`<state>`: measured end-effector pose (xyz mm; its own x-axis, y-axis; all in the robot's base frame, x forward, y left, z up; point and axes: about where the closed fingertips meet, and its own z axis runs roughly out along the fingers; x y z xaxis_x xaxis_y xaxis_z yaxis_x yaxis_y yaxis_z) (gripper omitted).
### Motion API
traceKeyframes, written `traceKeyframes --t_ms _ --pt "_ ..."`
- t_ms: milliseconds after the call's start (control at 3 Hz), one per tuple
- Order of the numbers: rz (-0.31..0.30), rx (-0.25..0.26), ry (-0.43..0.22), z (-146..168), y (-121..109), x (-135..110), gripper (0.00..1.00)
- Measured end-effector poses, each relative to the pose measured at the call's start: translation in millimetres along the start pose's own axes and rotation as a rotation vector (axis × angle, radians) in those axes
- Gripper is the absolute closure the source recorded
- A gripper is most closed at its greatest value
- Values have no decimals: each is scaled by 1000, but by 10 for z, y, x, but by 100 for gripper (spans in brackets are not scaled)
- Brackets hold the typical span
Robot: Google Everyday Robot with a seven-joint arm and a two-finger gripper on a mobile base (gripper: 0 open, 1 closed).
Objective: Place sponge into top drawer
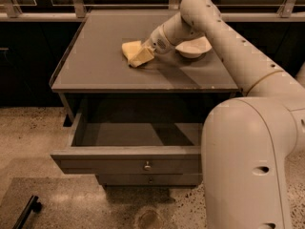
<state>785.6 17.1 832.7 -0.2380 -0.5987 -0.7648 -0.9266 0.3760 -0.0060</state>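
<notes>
One sponge [129, 47] lies on the tabletop [95, 63], left of one white bowl [194, 49]. The single end effector [143, 57] is down at the sponge's right edge; I cannot tell whether it grips. Of two drawers below, the top drawer [124, 161] stands open and the lower drawer [147, 179] is closed.

Your cream-white, thick-segmented robot arm [228, 46] rises from the bulky lower-right segment (it fills that corner of the view), bends at a rounded elbow near the top, and slopes down to the left. Its pale yellowish parallel-jaw gripper [141, 56] sits low at the grey tabletop [95, 70], pointing down-left.
</notes>
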Motion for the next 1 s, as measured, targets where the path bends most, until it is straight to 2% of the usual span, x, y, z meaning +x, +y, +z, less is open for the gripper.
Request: traceKeyframes --t_ms 333,667,1000 --pt "0 0 0 0 1 0 97" --pt "35 -88 -11 -126 202 113 100" --pt "53 -124 -43 -577 492 200 100"
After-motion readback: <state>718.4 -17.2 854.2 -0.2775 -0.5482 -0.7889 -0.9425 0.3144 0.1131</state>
